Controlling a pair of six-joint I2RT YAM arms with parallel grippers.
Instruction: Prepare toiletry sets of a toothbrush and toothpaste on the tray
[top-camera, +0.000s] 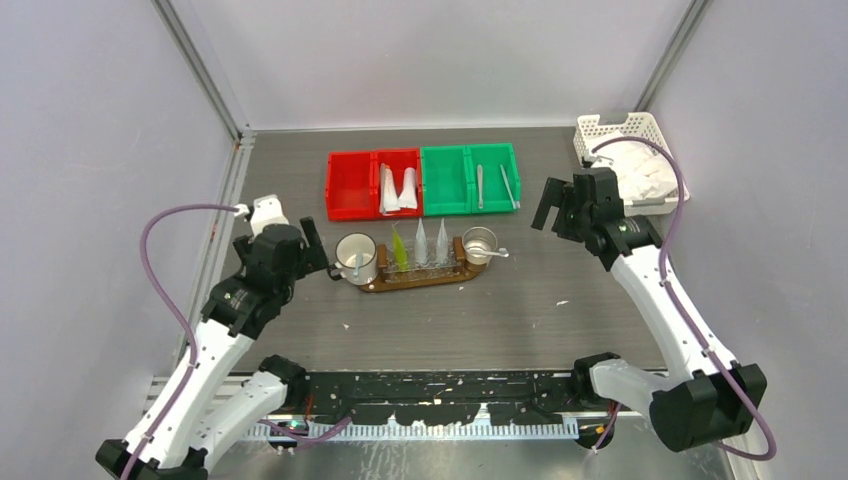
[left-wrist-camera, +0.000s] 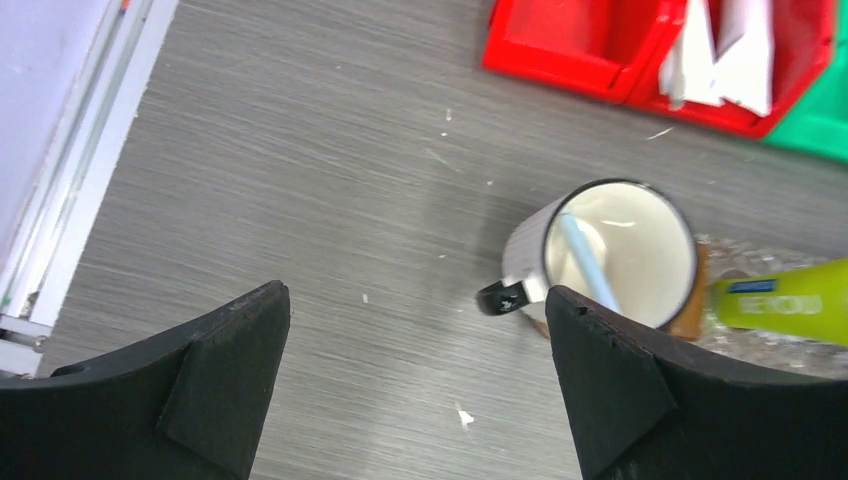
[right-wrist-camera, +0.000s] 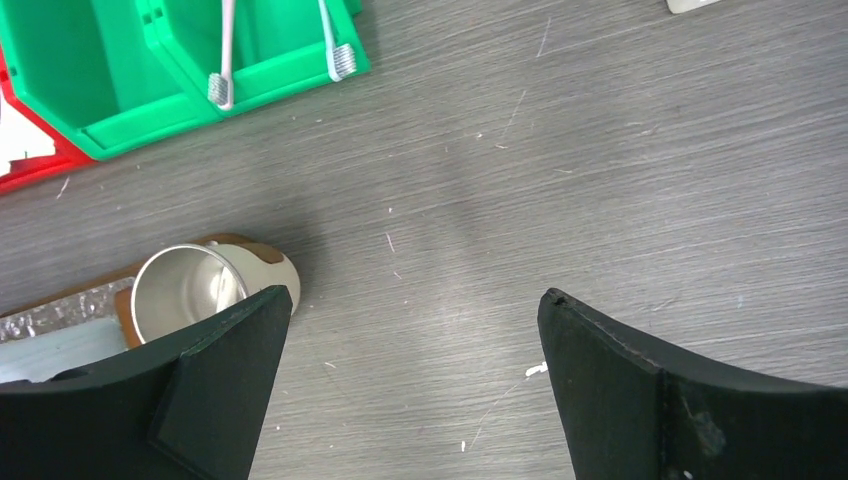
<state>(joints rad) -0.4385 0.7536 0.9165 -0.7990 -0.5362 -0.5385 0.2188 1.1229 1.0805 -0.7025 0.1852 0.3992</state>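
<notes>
Seen from above, a brown oval wooden tray (top-camera: 425, 281) sits mid-table between two robot arms. On its left end stands a white enamel mug with a black rim (top-camera: 356, 262), with a pale toothbrush (left-wrist-camera: 585, 262) leaning inside. On its right end is a small steel cup (top-camera: 480, 243) with a slim handle sticking out. Between them stand three tapered tubes: one yellow-green tube (top-camera: 400, 250) and two whitish tubes (top-camera: 421, 243).

The left gripper (top-camera: 318, 252) hangs just left of the mug, its jaws spread wide with nothing between them. In its wrist view the mug lies ahead, close by the right-hand fingertip (left-wrist-camera: 575, 320).

The right gripper (top-camera: 552, 208) hovers well right of the tray, its jaws also wide apart and empty. In its wrist view the steel cup shows just beyond the left-hand fingertip (right-wrist-camera: 255, 320).

Behind the tray are two red plastic bins (top-camera: 350, 185), one holding white tubes (top-camera: 398, 190). Beside them are two green plastic bins (top-camera: 445, 180), one holding two spare toothbrushes (top-camera: 480, 186). A white lattice basket (top-camera: 620, 128) sits in the far right corner.
</notes>
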